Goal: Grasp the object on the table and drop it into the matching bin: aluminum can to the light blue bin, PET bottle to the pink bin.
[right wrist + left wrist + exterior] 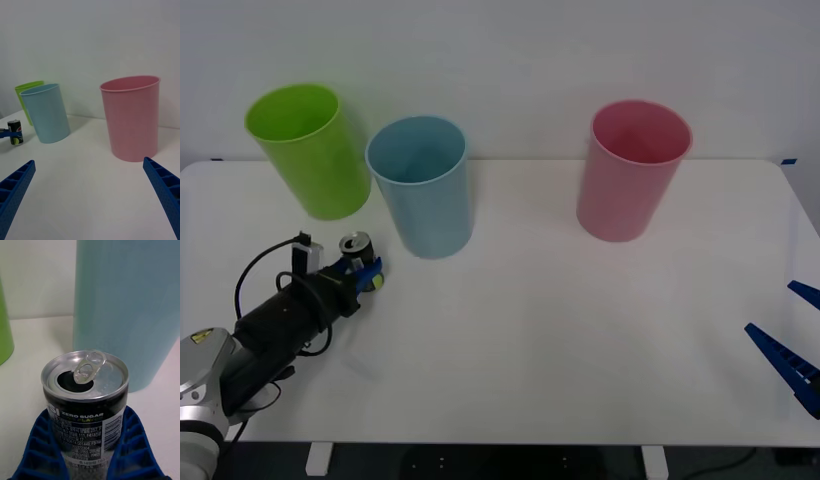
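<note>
Blue ribbed fingers of my left gripper were clamped around the small dark aluminum can with its silver top, one finger pressed on each side of its body. In the left wrist view I saw the can's pull tab lifted over an open mouth, and the can stood upright between the pads. The can sat on the wide white tabletop, just beside the tall light blue plastic bin, on that bin's left and a little nearer to me. Whether the can's base touched the table or was raised off it, I could not tell.

Taking the light blue bin as my landmark: the lime green plastic bin stood close on its left, slightly farther back, and the tall pink plastic bin stood well apart on its right. All three were upright with their round rims open to the top.

My right gripper hung far to the right of the light blue bin, beyond the pink one and nearer to me, at the table's edge. Its fingers were spread wide with nothing between them.
</note>
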